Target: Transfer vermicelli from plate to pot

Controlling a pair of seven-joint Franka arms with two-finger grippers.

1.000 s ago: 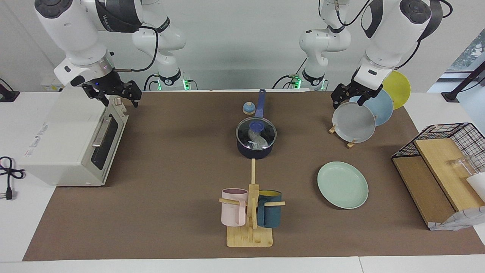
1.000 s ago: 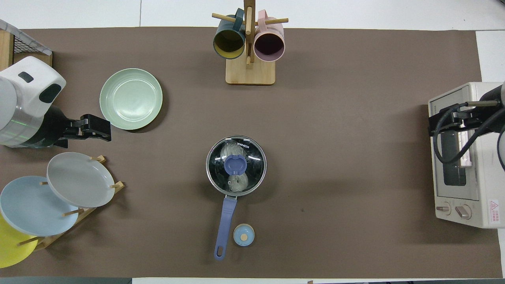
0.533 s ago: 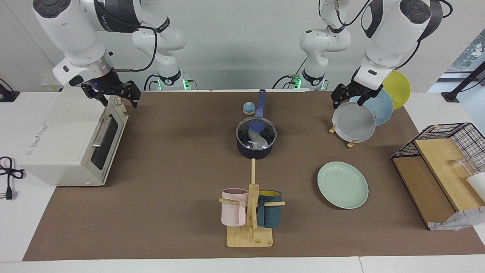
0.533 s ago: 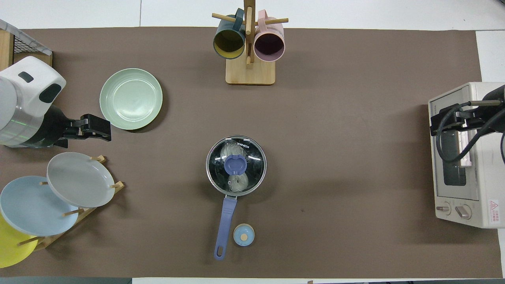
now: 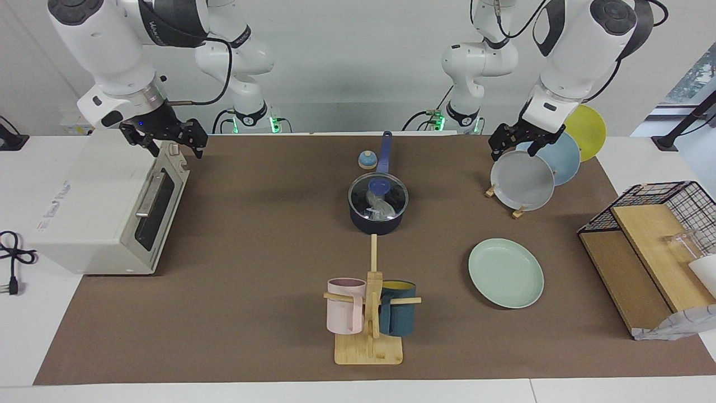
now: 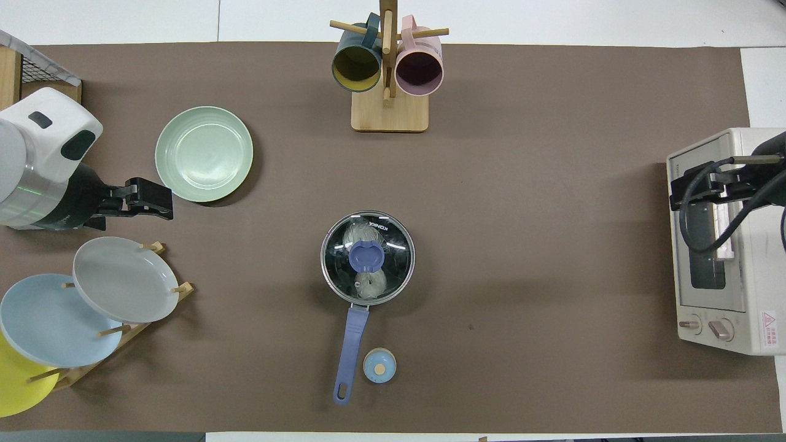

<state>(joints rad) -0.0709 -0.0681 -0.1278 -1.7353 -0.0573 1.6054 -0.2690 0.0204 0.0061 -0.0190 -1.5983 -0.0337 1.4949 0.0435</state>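
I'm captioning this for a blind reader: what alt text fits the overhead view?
A lidded pot at mid-table holds two vermicelli nests under its glass lid; the mint plate lies bare. The left gripper hangs open beside the plate, the right gripper open over the toaster oven.

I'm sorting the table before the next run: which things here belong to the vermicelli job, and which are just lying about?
Belongs to the job:
- vermicelli, in the pot under the glass lid
- pot
- mint-green plate, bare

Just lying about:
- toaster oven
- mug tree with two mugs
- rack of plates
- small blue timer
- wire basket
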